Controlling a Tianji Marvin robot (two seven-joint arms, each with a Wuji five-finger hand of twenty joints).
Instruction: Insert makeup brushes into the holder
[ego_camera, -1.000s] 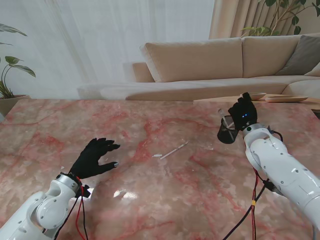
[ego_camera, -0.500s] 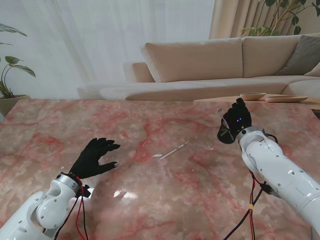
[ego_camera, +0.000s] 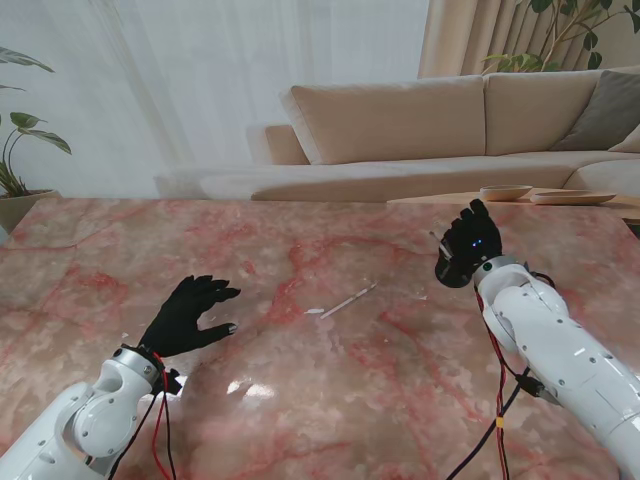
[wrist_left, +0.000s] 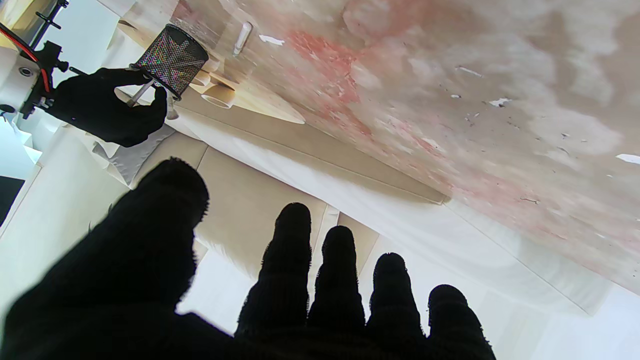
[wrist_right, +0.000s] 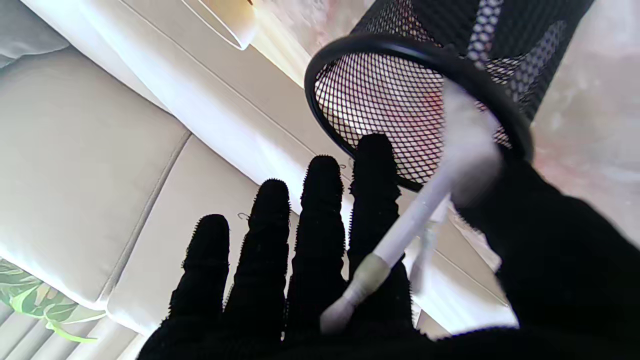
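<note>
The black mesh holder (ego_camera: 447, 271) stands on the marble table at the right, mostly hidden behind my right hand (ego_camera: 470, 238). That hand is over its rim and has a white makeup brush (wrist_right: 411, 224) between thumb and index finger. The other fingers (wrist_right: 265, 240) are stretched out. In the right wrist view the brush's far end blurs at the holder's rim (wrist_right: 400, 45). In the left wrist view the same brush handle (wrist_left: 139, 93) sits beside the holder (wrist_left: 172, 59). A second white brush (ego_camera: 348, 300) lies loose mid-table. My left hand (ego_camera: 190, 314) hovers open at the near left, holding nothing.
A beige sofa (ego_camera: 400, 120) runs behind the table's far edge. Shallow dishes (ego_camera: 506, 192) sit on a low wooden surface at the back right. A potted plant (ego_camera: 20, 150) stands at the far left. Red and black cables (ego_camera: 500, 420) hang by the right forearm.
My right hand has moved left and slightly nearer to me around the brush, so it now covers most of the holder. The left hand and the loose brush have not moved.
</note>
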